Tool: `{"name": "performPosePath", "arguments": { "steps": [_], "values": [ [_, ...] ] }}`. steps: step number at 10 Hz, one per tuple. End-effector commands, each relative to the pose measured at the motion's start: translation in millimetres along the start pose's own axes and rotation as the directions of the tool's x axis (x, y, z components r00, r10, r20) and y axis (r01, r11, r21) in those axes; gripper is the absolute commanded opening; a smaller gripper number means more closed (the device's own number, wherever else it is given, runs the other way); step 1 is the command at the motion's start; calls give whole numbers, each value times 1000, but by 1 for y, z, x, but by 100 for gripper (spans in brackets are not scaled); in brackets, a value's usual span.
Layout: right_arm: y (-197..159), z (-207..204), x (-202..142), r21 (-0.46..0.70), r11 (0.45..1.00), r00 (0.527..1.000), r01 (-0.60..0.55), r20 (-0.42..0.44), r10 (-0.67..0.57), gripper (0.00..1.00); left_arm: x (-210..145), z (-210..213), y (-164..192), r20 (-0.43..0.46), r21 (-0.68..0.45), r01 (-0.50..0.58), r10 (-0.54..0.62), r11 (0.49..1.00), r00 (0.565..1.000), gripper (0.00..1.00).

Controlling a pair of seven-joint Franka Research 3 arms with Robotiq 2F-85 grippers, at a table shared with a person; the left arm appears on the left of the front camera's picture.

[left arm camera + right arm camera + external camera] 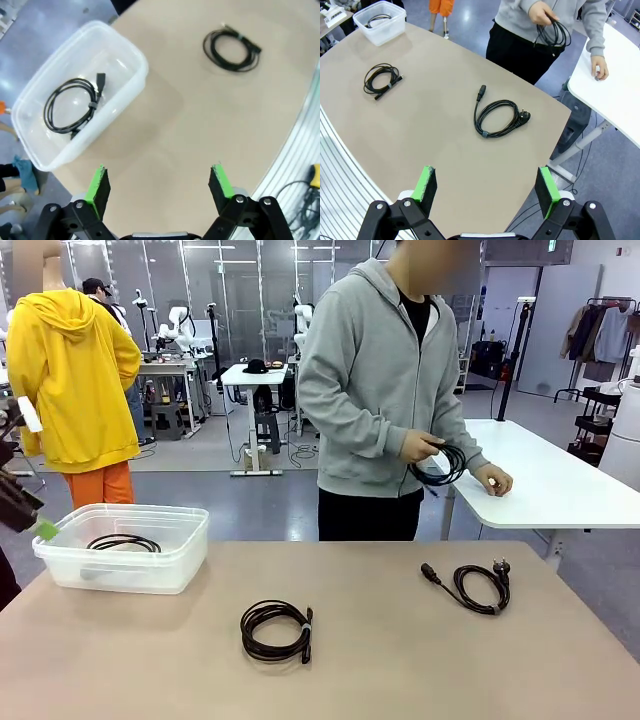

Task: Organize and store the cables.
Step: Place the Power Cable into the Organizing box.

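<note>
Two coiled black cables lie on the tan table: one near the middle (276, 630) (231, 47) (381, 80), one with plug ends at the right (480, 586) (496, 116). A third coil (123, 542) (71, 105) rests inside the clear plastic bin (180, 560) (135, 87) (387, 30). The person across the table holds another coil (441, 464) (553, 33) in one hand. My left gripper (160, 184) hangs open above the table beside the bin; a green pad of it (45, 530) shows at the front view's left edge. My right gripper (489, 186) is open high over the table's near right part.
A second white table (560, 490) (615, 85) stands to the right behind the person, whose other hand (494, 479) rests on it. A person in yellow (70, 380) stands far left. The table's edge runs close below both grippers.
</note>
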State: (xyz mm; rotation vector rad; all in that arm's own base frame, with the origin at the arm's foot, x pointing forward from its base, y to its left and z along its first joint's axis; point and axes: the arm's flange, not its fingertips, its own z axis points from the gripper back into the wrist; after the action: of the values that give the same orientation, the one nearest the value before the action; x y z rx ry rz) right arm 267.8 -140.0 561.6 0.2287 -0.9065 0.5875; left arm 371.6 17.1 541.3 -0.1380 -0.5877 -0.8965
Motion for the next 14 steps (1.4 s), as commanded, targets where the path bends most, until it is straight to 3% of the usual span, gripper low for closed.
{"name": "performPosePath", "arguments": {
  "steps": [1, 3, 9, 14],
  "values": [
    [0, 1, -1, -2, 1000, 1000, -3, -2, 3, 100, -34, 15, -12, 58, -22, 89, -88, 996, 994, 100],
    [0, 1, -1, -2, 1000, 1000, -3, -2, 3, 100, -63, 33, -7, 99, -65, 180, -174, 981, 980, 100],
    [0, 1, -1, -2, 1000, 1000, -3, -2, 3, 100, -103, 79, 26, 218, -80, 142, -122, 987, 968, 100],
    [0, 1, -1, -2, 1000, 1000, -3, -2, 3, 100, -111, 80, 41, 211, -71, 101, -84, 992, 974, 100]
  ]
}}
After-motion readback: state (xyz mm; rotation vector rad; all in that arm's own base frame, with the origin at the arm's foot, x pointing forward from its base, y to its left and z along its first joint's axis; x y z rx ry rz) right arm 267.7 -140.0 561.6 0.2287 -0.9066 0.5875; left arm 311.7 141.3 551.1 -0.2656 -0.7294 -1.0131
